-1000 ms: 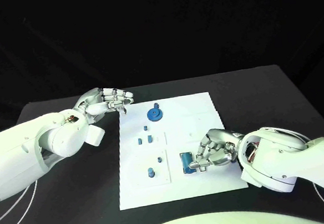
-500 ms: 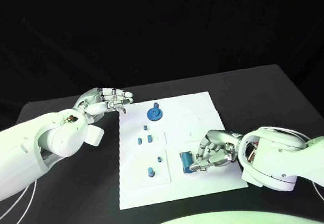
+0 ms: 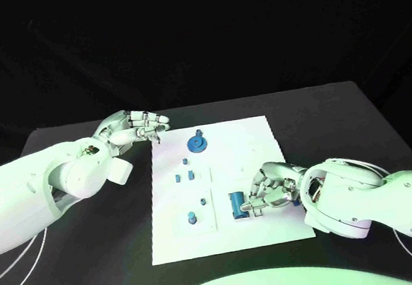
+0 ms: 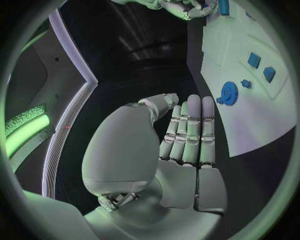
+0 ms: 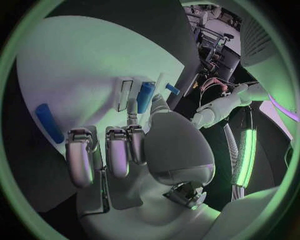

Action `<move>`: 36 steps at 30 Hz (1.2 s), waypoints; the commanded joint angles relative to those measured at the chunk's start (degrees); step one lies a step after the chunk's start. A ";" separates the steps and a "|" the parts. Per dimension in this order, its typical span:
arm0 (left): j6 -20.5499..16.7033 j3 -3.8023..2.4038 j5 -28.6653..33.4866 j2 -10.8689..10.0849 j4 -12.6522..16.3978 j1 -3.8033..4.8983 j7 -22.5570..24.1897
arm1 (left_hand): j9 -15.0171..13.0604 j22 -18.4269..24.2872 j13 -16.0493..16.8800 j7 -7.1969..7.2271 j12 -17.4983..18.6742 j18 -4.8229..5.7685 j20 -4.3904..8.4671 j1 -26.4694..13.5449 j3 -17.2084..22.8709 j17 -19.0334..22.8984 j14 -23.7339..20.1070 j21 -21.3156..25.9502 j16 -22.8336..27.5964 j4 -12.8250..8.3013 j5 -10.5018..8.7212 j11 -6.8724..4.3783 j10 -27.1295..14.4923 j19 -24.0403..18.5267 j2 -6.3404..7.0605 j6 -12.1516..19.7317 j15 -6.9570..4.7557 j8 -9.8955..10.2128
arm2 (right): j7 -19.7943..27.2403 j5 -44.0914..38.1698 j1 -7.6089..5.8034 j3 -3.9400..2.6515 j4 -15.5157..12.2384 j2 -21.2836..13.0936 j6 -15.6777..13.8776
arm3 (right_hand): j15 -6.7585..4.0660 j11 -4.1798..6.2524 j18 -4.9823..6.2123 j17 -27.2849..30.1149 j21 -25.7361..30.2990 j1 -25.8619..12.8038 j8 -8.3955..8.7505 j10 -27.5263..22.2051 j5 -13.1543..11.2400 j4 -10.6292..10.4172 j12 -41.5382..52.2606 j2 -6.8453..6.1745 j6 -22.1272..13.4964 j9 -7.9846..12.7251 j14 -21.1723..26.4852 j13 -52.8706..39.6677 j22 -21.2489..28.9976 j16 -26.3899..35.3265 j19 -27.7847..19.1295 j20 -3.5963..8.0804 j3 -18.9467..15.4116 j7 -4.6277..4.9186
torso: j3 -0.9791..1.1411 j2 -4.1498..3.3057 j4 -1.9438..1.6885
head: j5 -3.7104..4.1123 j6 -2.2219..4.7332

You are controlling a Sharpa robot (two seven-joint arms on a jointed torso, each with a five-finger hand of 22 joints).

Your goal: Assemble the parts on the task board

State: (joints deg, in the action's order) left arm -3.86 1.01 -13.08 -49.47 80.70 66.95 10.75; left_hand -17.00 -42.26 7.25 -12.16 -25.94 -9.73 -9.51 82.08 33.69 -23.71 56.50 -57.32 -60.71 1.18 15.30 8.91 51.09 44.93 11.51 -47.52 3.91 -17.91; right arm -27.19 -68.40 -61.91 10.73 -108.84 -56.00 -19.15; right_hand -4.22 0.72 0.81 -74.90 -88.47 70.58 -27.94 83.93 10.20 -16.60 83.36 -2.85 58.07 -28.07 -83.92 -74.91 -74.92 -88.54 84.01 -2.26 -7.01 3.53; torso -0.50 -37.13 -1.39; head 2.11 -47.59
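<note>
The white task board (image 3: 248,151) lies mid-table. A blue gear (image 3: 197,144) sits near its far end, and several small blue parts (image 3: 178,178) stand in its recesses. A blue block (image 3: 238,204) lies on the board's near half. My right hand (image 3: 274,189) hovers at the board's right edge with its fingers curled and their tips right beside the block. In the right wrist view the block (image 5: 47,122) lies flat beside the fingers (image 5: 81,155), not between them. My left hand (image 3: 132,129) hangs off the board's far left corner, its fingers drawn together on nothing. The left wrist view also shows the gear (image 4: 229,93).
The black table (image 3: 84,229) surrounds the board, with bare surface on both sides. Another blue peg (image 3: 192,219) stands in a recess left of the block, and it appears as the peg (image 5: 145,96) in the right wrist view.
My right hand has stayed in place beside the blue block. The left hand has not moved.
</note>
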 commanded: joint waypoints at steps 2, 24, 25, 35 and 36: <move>1.02 -0.02 0.37 0.10 0.03 0.04 0.20 | -0.10 0.05 -0.05 -0.57 -0.17 -0.87 -0.12 -0.45 -0.04 0.05 0.15 0.20 0.31 0.01 0.37 -0.05 -0.40 -0.37 -0.15 0.22 0.32 0.04 | 0.61 -0.61 0.07 0.01 0.00 0.06 0.80 | -0.26 0.23 -0.52 -11.86 -0.10 0.03 -0.21 3.08 0.28 -0.08 0.34 0.39 0.05 -0.01 -5.45 -10.91 -14.69 -0.36 5.58 0.51 -0.26 -0.31 | -0.01 0.00 0.05 | 0.05 -0.19; 0.84 0.05 0.54 0.26 -0.17 0.02 0.61 | -0.10 0.09 -0.08 -0.56 -0.27 -0.87 -0.12 -0.48 -0.03 0.08 0.15 0.24 0.31 0.00 0.37 -0.06 -0.42 -0.34 -0.19 0.21 0.31 0.02 | 4.89 0.57 -0.96 -0.15 -1.75 -5.46 -5.84 | 0.62 -0.93 -0.32 -11.36 0.92 4.99 2.46 2.78 2.95 0.40 -0.13 -0.47 -3.36 0.97 -5.34 -10.75 -14.42 -0.16 5.27 -0.08 -1.49 1.11 | 0.05 0.10 0.20 | 1.15 0.26; 0.80 0.05 0.58 0.28 -0.17 0.01 0.69 | -0.10 0.09 -0.08 -0.56 -0.27 -0.87 -0.12 -0.48 -0.03 0.08 0.15 0.24 0.31 0.00 0.37 -0.06 -0.42 -0.34 -0.19 0.21 0.31 0.02 | 5.19 0.59 -1.19 -0.17 -1.77 -6.23 -6.09 | 0.70 -1.00 -0.31 -11.35 0.95 5.40 2.57 2.79 2.97 0.47 -0.10 -0.51 -3.46 1.00 -5.34 -10.78 -14.41 -0.16 5.26 -0.15 -1.50 1.19 | 0.03 0.10 0.20 | 1.33 0.29; 0.66 0.10 0.89 0.47 -0.10 -0.01 1.23 | -0.11 0.14 -0.09 -0.56 -0.34 -0.85 -0.14 -0.69 -0.11 0.09 0.17 0.31 0.29 0.12 0.34 -0.05 -0.43 -0.34 -0.18 0.20 0.34 0.01 | 4.63 -4.31 -2.25 -0.13 -0.75 -12.87 -3.20 | 1.05 -1.32 -0.39 -11.69 0.52 8.92 3.35 2.69 -1.35 0.34 -0.24 -1.07 -3.17 1.21 -5.40 -10.76 -14.53 -0.28 5.38 -0.61 -0.20 1.50 | 0.04 0.03 0.19 | 3.06 0.69; 0.67 0.11 0.90 0.49 -0.10 -0.02 1.24 | -0.11 0.14 -0.09 -0.56 -0.34 -0.85 -0.14 -0.69 -0.11 0.09 0.17 0.31 0.29 0.12 0.34 -0.05 -0.43 -0.34 -0.18 0.20 0.34 0.01 | 4.39 -4.92 -2.21 -0.10 -0.67 -13.28 -2.74 | 1.05 -1.32 -0.39 -11.69 0.52 8.92 3.35 2.69 -1.35 0.34 -0.24 -1.07 -3.17 1.21 -5.40 -10.76 -14.53 -0.28 5.38 -0.61 -0.19 1.50 | 0.06 0.03 0.23 | 3.13 0.66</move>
State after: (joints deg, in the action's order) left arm -3.73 1.14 -12.78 -49.14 80.48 66.92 10.97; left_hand -17.03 -42.16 7.21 -12.16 -25.94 -9.72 -9.51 81.85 33.69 -23.67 56.50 -57.35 -60.71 1.18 15.30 8.91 51.10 44.93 11.28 -47.52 3.91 -17.91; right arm -23.21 -69.74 -64.20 10.60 -109.52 -69.09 -23.77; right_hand -3.58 -0.21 0.82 -74.93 -87.75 78.82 -24.83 83.82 9.09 -16.20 83.36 -4.01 54.65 -26.94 -84.13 -74.93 -74.90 -88.54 84.00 -2.69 -7.54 4.91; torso -0.44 -37.06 -1.20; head 4.89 -46.93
